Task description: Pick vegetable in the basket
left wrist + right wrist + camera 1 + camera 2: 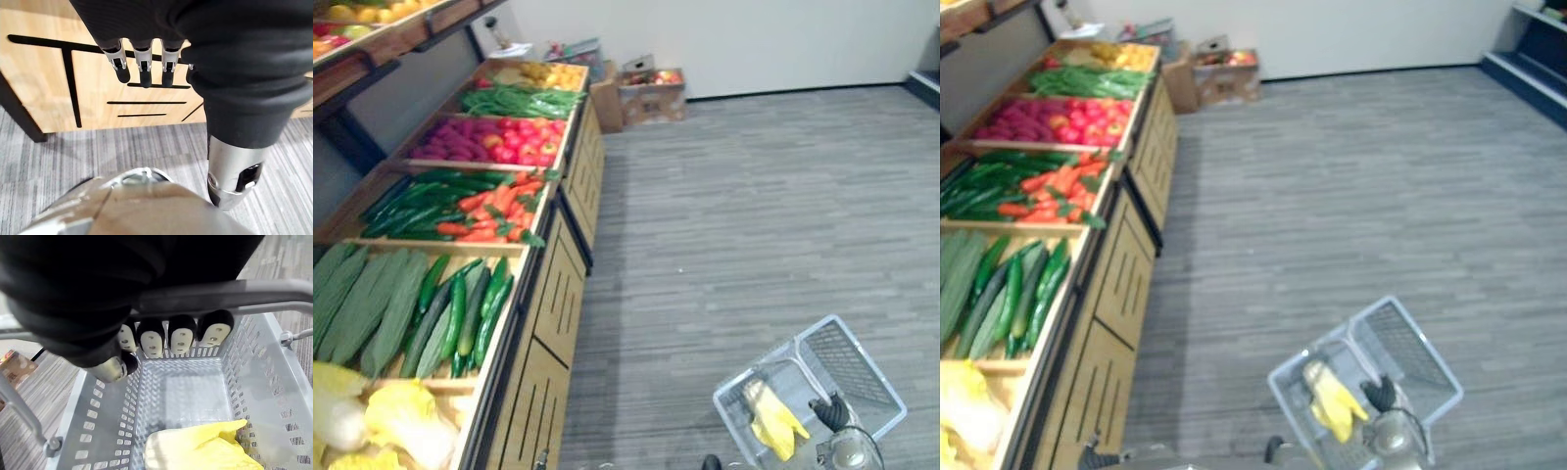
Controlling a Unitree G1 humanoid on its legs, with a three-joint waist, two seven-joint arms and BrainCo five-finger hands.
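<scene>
right hand [151, 340] — fingers curled round the basket handle [254, 291], holding it | basket [847, 357] at the robot's lower right, well apart from the wooden stand [49, 88] | yellow leafy vegetable [773, 421] lies inside the basket | left hand [142, 61] — fingers straight, holding nothing, beside the stand | cucumbers [460, 313] and carrots [499, 211] lie in the stand's bins

We look down from the head through two eyes slightly apart; both share the long wooden vegetable stand [558, 294] at left, the grey striped floor [754, 215] and the pale grey perforated plastic basket [850, 360] at lower right. The left wrist view closely faces the stand's front past the left hand [142, 63]; the right wrist view peers closely into the basket.
</scene>
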